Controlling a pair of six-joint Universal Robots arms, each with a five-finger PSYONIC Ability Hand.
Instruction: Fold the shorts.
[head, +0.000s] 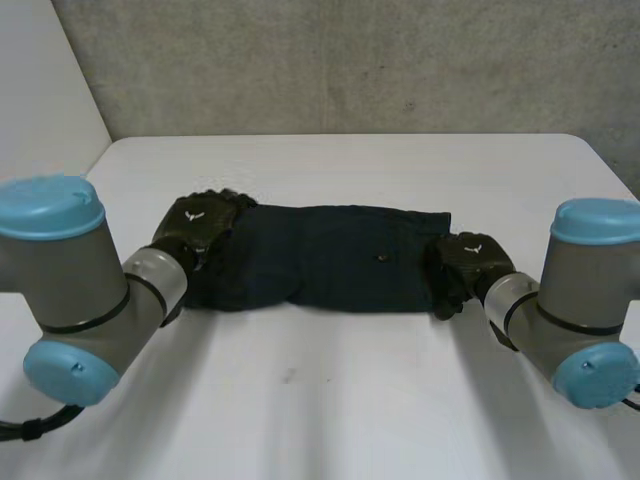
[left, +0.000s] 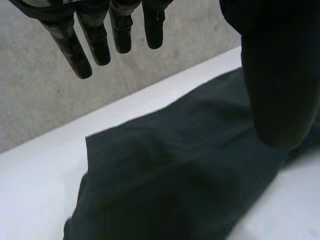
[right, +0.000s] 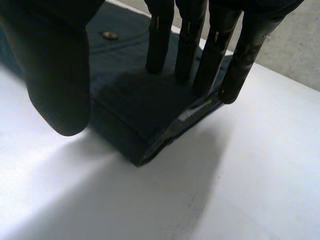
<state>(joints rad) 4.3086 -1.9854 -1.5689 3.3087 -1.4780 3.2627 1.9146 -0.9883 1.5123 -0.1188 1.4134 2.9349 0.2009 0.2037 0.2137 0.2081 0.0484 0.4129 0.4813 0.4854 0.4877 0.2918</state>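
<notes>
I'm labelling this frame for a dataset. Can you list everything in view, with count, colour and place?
Shorts: one, dark navy, lying flat across the middle of the table.
Button: one, small and shiny, on the shorts, nearer their right end.
Table: one, white, under everything.
Wall: one, grey, behind the table's far edge.
Left hand: one, black, fingers straight, over the shorts' left end.
Right hand: one, black, straight fingers resting on the shorts' right end.
Arms: two, grey with light-blue caps, left arm and right arm at the near side.
</notes>
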